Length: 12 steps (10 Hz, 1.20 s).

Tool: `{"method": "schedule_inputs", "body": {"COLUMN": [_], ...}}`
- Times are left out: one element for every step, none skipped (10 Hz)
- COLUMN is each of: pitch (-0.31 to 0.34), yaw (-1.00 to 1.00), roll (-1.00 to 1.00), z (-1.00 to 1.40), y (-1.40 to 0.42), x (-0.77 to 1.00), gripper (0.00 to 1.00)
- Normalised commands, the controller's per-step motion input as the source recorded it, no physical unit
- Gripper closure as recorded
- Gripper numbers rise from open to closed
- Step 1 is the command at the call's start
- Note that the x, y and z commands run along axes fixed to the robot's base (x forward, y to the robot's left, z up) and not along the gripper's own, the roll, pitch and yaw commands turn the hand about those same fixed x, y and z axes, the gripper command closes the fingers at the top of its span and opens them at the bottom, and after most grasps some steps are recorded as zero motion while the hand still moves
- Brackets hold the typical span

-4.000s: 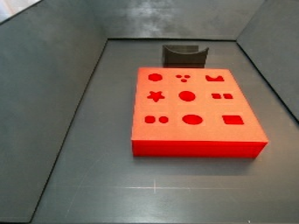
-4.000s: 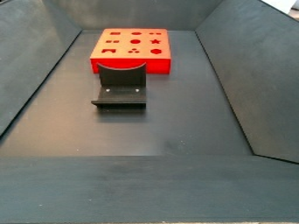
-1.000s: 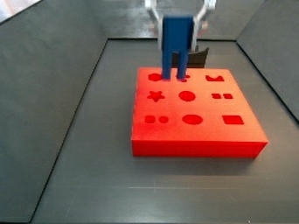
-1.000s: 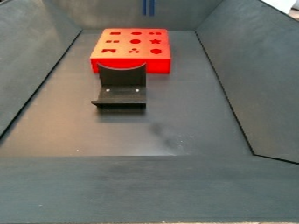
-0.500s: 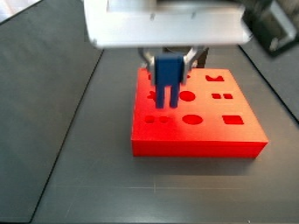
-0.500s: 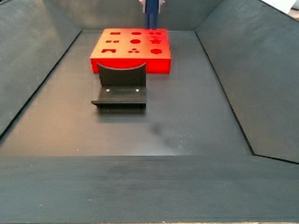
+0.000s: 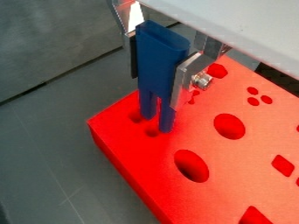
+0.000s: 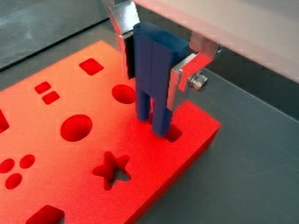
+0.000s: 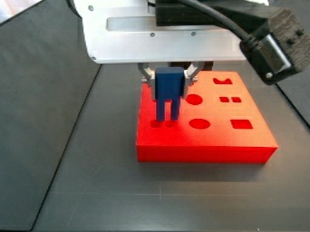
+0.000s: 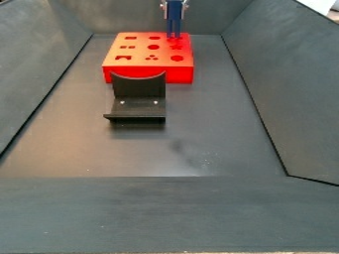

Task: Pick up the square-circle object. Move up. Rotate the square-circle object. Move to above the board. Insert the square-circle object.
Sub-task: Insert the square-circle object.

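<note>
The square-circle object [image 7: 156, 70] is a blue peg with two prongs, standing upright, and my gripper [image 7: 160, 63] is shut on its upper body. Silver fingers [image 8: 184, 80] clamp the square-circle object [image 8: 152, 74] from both sides. Its prong tips hover just beside the pair of small holes near one corner of the red board [image 8: 70, 166]. In a side view the square-circle object [image 9: 169, 92] hangs under the gripper [image 9: 169, 78] over the board [image 9: 212, 136]. From farther off the square-circle object [image 10: 172, 22] stands at the far corner of the board [image 10: 139, 62].
The dark fixture [image 10: 137, 102] stands on the floor just in front of the board. Grey sloping walls [image 10: 265, 89] enclose the workspace. The board [image 7: 222, 175] carries other cut-outs, among them a star [image 8: 111, 168] and circles.
The gripper has come down with the blue peg, from above the board to where the prongs hover just beside the small holes.
</note>
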Motion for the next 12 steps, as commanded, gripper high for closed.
{"method": "schedule_inputs", "body": {"pitch": [-0.014, 0.000, 0.000, -0.001, -0.019, -0.053, -0.083, -0.111, -0.130, -0.130, -0.107, -0.020], "yaw": [-0.03, -0.08, -0.08, -0.05, -0.01, 0.00, -0.01, 0.00, 0.00, 0.00, 0.00, 0.00], "roll": [-0.09, -0.18, -0.19, -0.14, -0.14, -0.18, -0.20, -0.21, -0.24, -0.23, -0.18, -0.06], "z": [-0.07, -0.12, -0.14, -0.11, -0.13, -0.14, -0.14, -0.19, -0.21, -0.24, -0.29, -0.28], "y": [-0.02, 0.00, 0.00, -0.05, -0.04, -0.03, 0.00, 0.00, 0.00, 0.00, 0.00, 0.00], "x": [-0.29, -0.27, -0.22, -0.11, 0.00, 0.00, 0.01, 0.07, 0.08, 0.09, 0.11, 0.04], "gripper": [1.00, 1.00, 1.00, 1.00, 1.00, 1.00, 1.00, 1.00, 1.00, 1.00, 1.00, 1.00]}}
